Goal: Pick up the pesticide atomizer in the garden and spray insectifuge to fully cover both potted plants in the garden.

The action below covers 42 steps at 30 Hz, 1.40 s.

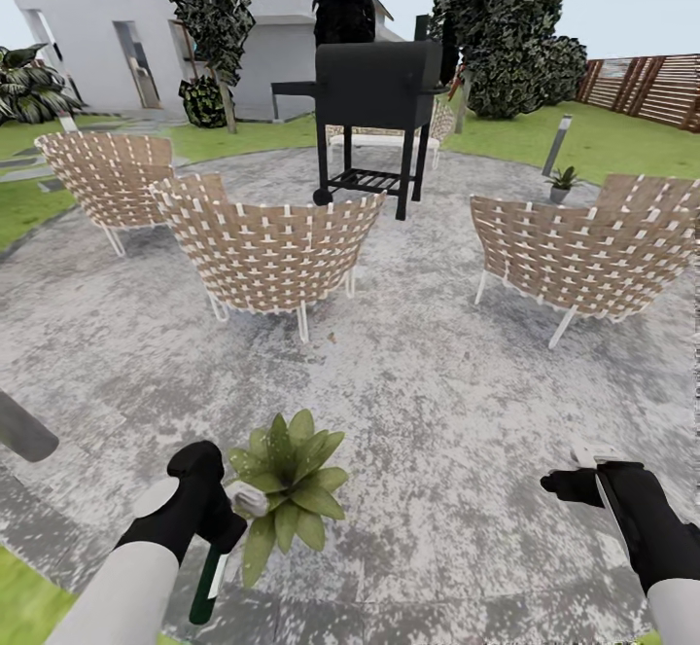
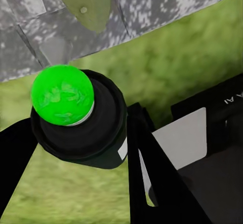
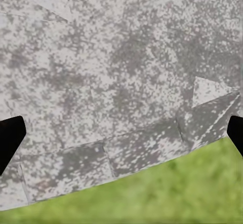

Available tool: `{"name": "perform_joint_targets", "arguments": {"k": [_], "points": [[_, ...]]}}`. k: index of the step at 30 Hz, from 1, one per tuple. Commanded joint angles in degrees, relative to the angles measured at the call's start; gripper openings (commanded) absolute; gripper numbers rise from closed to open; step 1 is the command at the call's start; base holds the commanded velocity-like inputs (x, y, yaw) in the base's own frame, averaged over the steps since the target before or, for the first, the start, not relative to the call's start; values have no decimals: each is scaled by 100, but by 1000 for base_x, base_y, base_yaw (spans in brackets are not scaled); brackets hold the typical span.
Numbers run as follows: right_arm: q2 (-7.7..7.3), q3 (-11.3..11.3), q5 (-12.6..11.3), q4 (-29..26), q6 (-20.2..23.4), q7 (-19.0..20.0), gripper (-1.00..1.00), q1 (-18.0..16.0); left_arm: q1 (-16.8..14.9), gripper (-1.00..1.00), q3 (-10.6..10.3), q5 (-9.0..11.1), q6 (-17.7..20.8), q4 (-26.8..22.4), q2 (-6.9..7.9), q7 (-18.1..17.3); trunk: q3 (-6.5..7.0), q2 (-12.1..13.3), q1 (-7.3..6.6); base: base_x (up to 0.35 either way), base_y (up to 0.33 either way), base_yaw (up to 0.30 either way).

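Pesticide atomizer (image 1: 206,582) is being held clamped in the left hand (image 1: 209,509) beside the potted plant (image 1: 288,482); its nozzle should be aimed leafward.

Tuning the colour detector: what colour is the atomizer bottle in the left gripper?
Dark green atomizer bottle below the left gripper; clearest in the head view.

A black grill (image 1: 377,100) stands on grey stone paving (image 1: 437,373). Four woven chairs (image 1: 267,251) sit near it. Behind it is a white house (image 1: 156,22), maybe with windows.
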Motion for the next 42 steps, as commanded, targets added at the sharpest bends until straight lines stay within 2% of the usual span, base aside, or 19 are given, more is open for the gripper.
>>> {"name": "perform_joint_targets", "arguments": {"k": [1, 8, 12, 16, 23, 29, 31, 35, 37, 42], "points": [[2, -9, 62, -5, 17, 53, 100, -4, -1, -100, 28, -57, 48, -8, -7, -59, -5, -2, -1, 0, 0, -201], [2, -9, 62, -5, 17, 53, 100, -4, 26, -100, 61, -51, 48, 8, -6, -71, -5, -2, -1, 0, 0, -191], [2, -9, 62, -5, 17, 53, 100, -4, 54, -100, 67, -50, 48, 9, 1, -77, -5, -2, -1, 0, 0, -12], [2, -9, 62, -5, 17, 53, 100, -4, 254, -100, 78, -50, 48, 13, 11, -77, -5, -2, -1, 0, 0, 0], [2, -9, 62, -5, 17, 53, 100, -4, 404, -100, 83, -41, 48, 21, 28, -69, -5, -2, -1, 0, 0, 0], [2, -9, 62, -14, 17, 53, 100, -4, 425, -100, 71, -50, 48, 18, 15, -62, -5, -2, -1, 0, 0, 0], [2, -9, 62, -14, 17, 53, 100, -4, 278, -100, 59, -60, 48, 11, 12, -54, -5, -2, -1, 0, 0, 0], [2, -9, 62, -14, 17, 53, 100, -4, -407, -100, 53, -74, 48, 9, 9, -51, -5, -2, -1, 0, 0, 0], [2, -9, 62, -14, 17, 53, 100, -4, -653, -100, 45, -84, 52, 9, 4, -51, -5, -2, -1, 0, 0, 0], [2, -9, 62, -14, 17, 53, 100, -4, -829, -100, 29, -93, 57, 15, 5, -53, -5, -2, -1, 0, 0, 0]]}}
